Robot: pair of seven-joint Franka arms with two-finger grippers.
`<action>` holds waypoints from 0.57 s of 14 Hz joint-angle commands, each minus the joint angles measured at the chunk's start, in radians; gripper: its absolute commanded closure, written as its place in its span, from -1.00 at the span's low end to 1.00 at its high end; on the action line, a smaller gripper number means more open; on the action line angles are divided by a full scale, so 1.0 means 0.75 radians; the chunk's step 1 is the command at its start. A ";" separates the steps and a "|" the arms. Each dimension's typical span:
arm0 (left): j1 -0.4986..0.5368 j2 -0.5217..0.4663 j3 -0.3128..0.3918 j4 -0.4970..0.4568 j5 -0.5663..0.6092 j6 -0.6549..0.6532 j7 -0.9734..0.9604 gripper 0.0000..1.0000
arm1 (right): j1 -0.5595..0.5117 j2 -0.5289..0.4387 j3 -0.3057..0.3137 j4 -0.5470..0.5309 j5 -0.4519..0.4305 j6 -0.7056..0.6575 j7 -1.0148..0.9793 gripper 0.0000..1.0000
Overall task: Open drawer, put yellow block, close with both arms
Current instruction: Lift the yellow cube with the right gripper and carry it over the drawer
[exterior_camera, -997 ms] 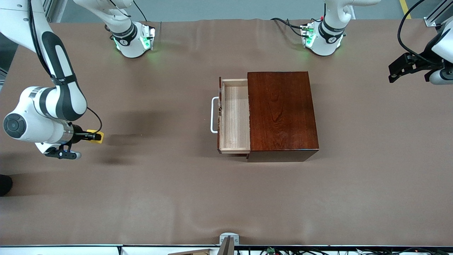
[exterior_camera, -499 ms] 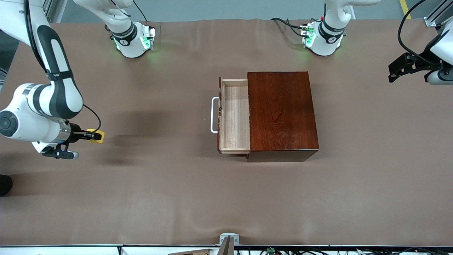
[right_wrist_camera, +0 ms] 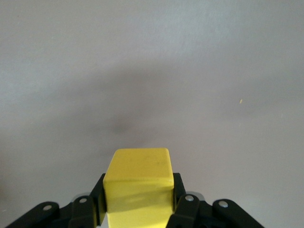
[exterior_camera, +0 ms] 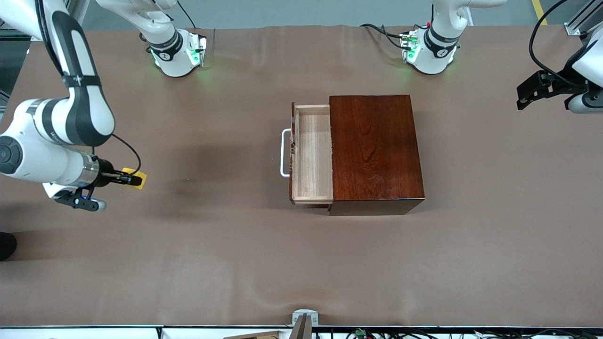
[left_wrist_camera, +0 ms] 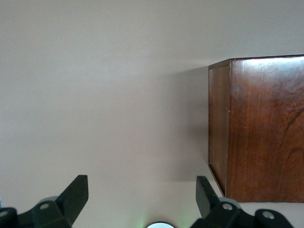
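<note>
The small yellow block (exterior_camera: pixel 136 177) (right_wrist_camera: pixel 137 183) sits between the fingers of my right gripper (exterior_camera: pixel 133 179) (right_wrist_camera: pixel 137 199), which is shut on it above the brown cloth at the right arm's end of the table. The drawer (exterior_camera: pixel 312 155) stands pulled out of the dark reddish-brown box (exterior_camera: pixel 374 150) (left_wrist_camera: pixel 261 128), its pale tray bare inside and its white bar handle (exterior_camera: pixel 284 153) facing the right arm's end. My left gripper (exterior_camera: pixel 530 92) (left_wrist_camera: pixel 142 197) hangs open over the left arm's end of the table, with nothing between its fingers.
Both green-lit arm bases (exterior_camera: pixel 176 54) (exterior_camera: pixel 428 52) stand along the table edge farthest from the front camera. A small metal bracket (exterior_camera: pixel 304 320) sits at the nearest table edge. Brown cloth (exterior_camera: pixel 235 259) covers the table.
My right gripper, with the yellow block in it, has shifted a little toward the drawer. The left arm and the drawer have not moved.
</note>
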 commanded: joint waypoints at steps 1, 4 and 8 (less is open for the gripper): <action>0.009 -0.005 -0.003 -0.017 -0.027 0.012 0.032 -1.00 | 0.060 -0.060 0.021 -0.012 0.006 -0.060 0.236 1.00; 0.009 -0.023 -0.003 -0.017 -0.025 0.002 0.032 -1.00 | 0.160 -0.065 0.056 -0.002 0.006 -0.089 0.528 1.00; 0.005 -0.023 -0.006 -0.031 -0.025 -0.004 0.032 -1.00 | 0.275 -0.062 0.075 0.023 0.006 -0.089 0.841 1.00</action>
